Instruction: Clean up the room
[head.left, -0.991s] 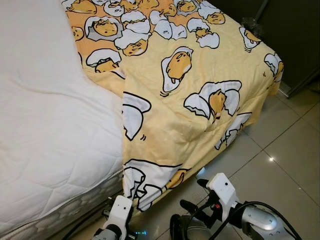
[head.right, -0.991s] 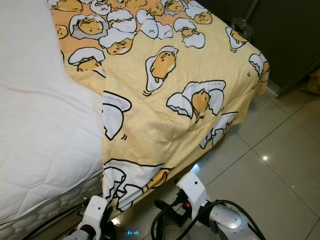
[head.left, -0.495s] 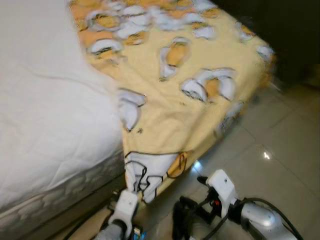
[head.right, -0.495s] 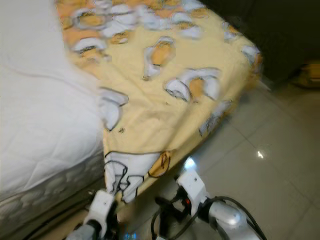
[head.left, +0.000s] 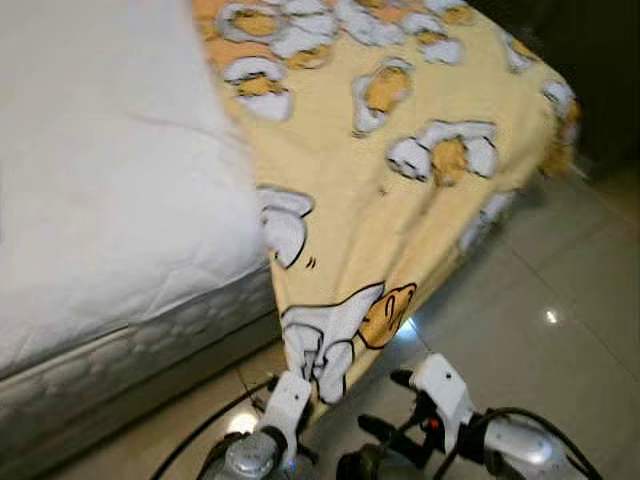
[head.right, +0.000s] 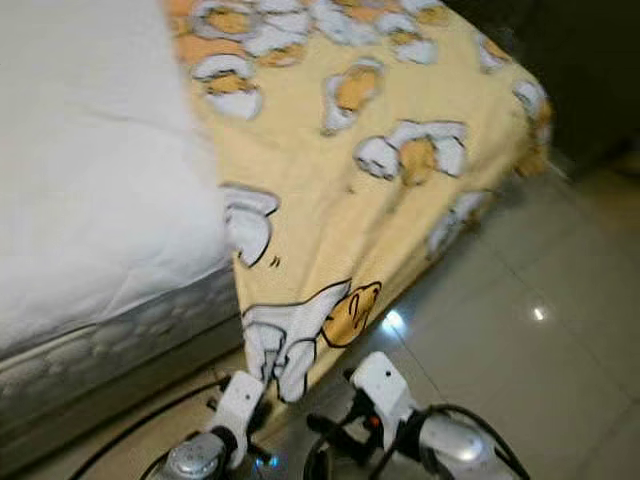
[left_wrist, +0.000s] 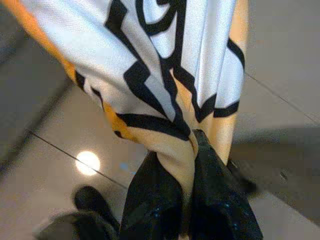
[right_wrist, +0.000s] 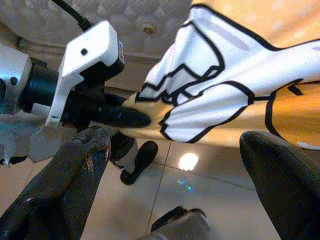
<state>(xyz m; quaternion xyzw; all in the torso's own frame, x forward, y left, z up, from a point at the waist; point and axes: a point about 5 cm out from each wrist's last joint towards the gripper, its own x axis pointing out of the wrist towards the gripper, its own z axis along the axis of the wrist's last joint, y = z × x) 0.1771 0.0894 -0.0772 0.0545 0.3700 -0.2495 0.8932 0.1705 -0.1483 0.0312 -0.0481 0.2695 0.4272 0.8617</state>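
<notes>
Left gripper (left_wrist: 192, 150) fingers pinched tight on bottom corner of yellow blanket (head.left: 400, 200), low beside bed (head.left: 110, 200), above tiled floor (head.left: 560, 300). Right gripper (right_wrist: 175, 150) fingers spread wide, holding nothing, just beside the held corner. Versus a second ago: head view shifted and blurred, so camera moved; hanging corner now looks drawn toward left gripper. Likely start of pulling blanket straight. No readable writing or brand; cartoon egg print only.
</notes>
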